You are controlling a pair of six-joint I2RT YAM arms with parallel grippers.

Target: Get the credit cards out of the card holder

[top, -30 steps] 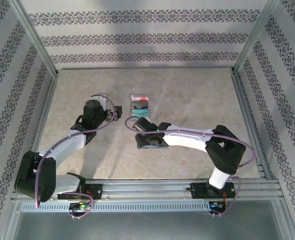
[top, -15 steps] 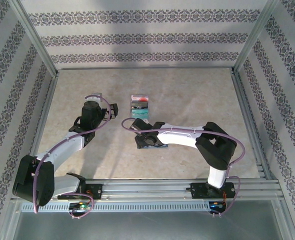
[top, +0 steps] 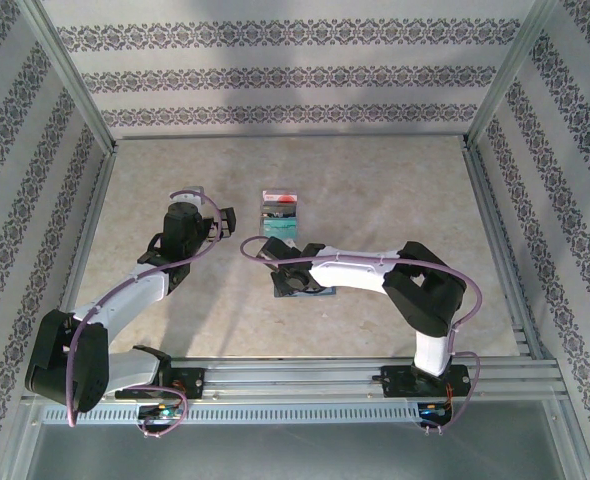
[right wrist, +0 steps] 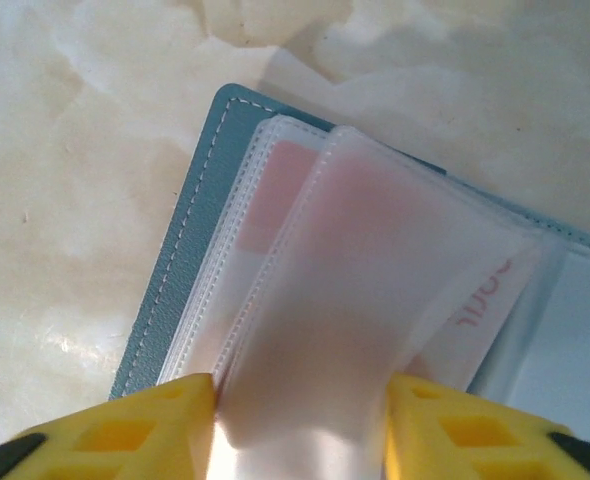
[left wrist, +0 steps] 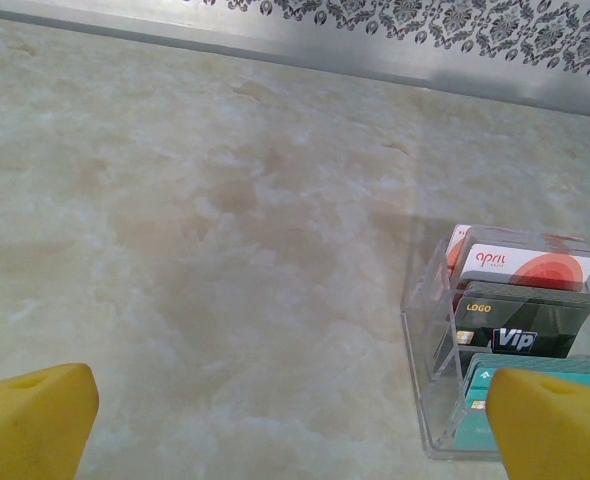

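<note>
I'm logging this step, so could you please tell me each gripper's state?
Left gripper: open, empty.
Right gripper: closing on a clear sleeve of the card holder.

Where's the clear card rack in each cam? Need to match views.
Top external: clear card rack sits mid-table, just beyond both arm tips.
Left wrist: rack at lower right, cards standing in it.
Right wrist: lens is close on the card holder and its clear sleeves.
Shared landmark: the marbled tabletop.

Part of card holder (right wrist: 187,235) off-frame
</note>
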